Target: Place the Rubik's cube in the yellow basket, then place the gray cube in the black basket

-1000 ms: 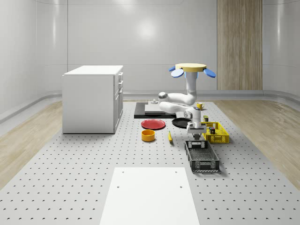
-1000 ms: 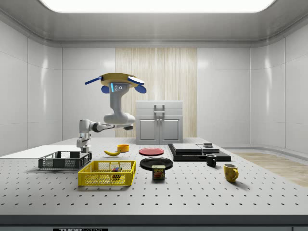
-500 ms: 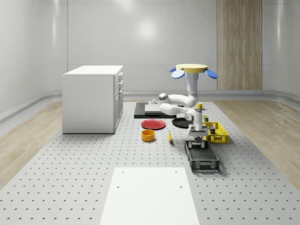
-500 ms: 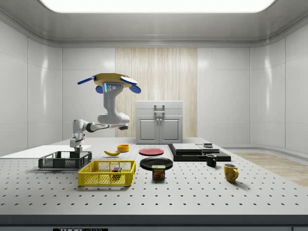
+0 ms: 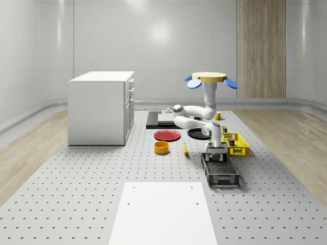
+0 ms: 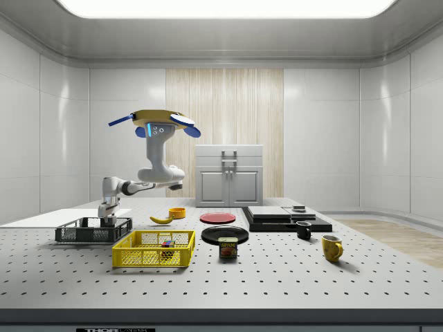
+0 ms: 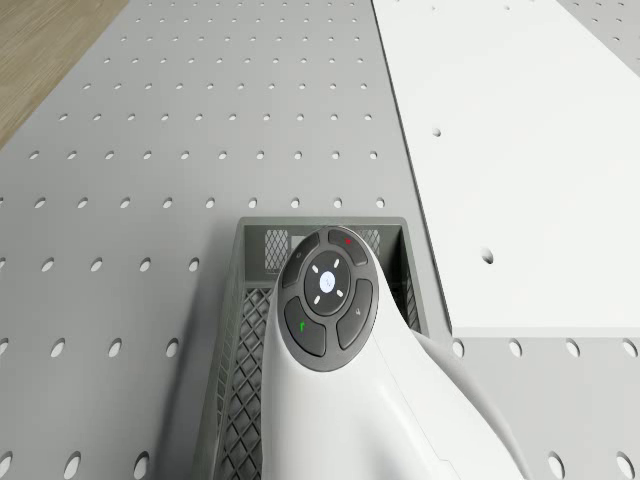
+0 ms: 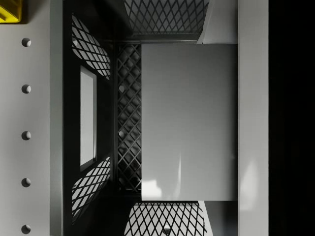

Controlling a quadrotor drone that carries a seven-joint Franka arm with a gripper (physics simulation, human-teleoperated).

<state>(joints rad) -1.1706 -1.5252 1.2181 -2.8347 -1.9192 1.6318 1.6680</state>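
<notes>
The drone (image 6: 155, 120) hovers above the table (image 6: 277, 277), its arm reaching down into the black basket (image 6: 93, 230)

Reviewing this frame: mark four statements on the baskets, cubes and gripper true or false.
1. The multicoloured Rubik's cube lies in the yellow mesh basket. True.
2. The gripper is over the round red plate. False: it is down at the black mesh basket.
3. The plain gray cube sits between the fingers, above the black basket's floor. True.
4. The drone rests on the white cabinet. False: it hovers near the baskets.
</notes>
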